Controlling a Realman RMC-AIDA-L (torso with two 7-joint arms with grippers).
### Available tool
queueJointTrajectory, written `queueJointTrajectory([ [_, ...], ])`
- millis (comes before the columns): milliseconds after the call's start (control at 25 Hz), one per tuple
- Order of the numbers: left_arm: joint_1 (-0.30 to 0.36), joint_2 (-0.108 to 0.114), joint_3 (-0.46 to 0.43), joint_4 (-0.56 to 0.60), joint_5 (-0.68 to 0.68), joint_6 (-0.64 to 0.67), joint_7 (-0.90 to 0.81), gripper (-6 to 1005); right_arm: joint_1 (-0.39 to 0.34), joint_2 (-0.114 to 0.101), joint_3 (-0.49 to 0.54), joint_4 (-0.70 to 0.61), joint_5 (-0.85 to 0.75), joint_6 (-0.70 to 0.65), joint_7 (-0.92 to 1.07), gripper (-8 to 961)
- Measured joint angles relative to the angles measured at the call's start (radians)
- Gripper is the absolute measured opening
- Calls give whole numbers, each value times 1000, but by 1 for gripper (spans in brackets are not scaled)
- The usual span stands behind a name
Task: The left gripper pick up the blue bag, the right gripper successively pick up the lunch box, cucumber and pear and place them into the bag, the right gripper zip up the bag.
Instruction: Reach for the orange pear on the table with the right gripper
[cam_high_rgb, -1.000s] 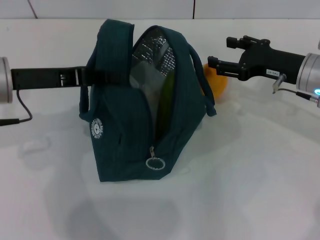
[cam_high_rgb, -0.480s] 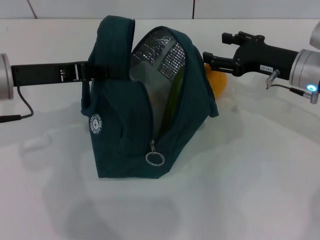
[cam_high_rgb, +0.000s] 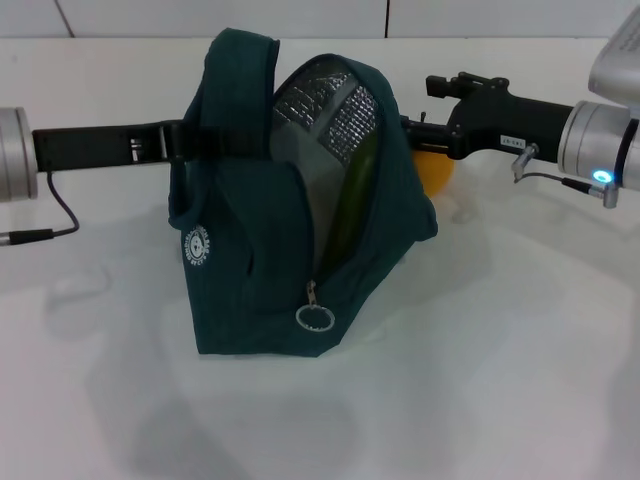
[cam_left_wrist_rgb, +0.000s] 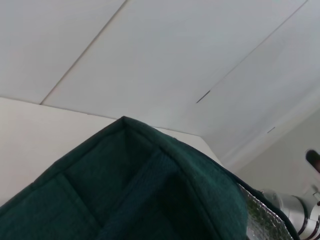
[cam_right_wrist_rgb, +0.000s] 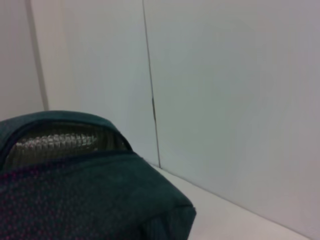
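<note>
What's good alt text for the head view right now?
A dark teal bag stands unzipped on a white table, held at its left side by the left gripper. The right gripper reaches to the bag's right side, above an orange-yellow fruit behind the bag.

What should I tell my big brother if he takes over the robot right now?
Left gripper: at the blue bag's far left top edge, holding it up and open; its fingers are hidden.
Right gripper: at the bag's right side, right above the pear; grip unclear.
Inside the bag: the lunch box and the cucumber.
Pear: on the table behind the bag, not packed yet.
Left to do: put the pear in, then pull the zipper ring to close the bag.
</note>
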Motion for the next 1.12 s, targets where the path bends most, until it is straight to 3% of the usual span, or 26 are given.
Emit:
queueJointTrajectory([
  [760,-4,0,0,-4,2,-1,4,41,-6,0,-3,15,0,20,-14,596],
  [1120,-2,-1,0,-4,3,-2,7,42,0,0,-3,26,0,36,-15,584],
])
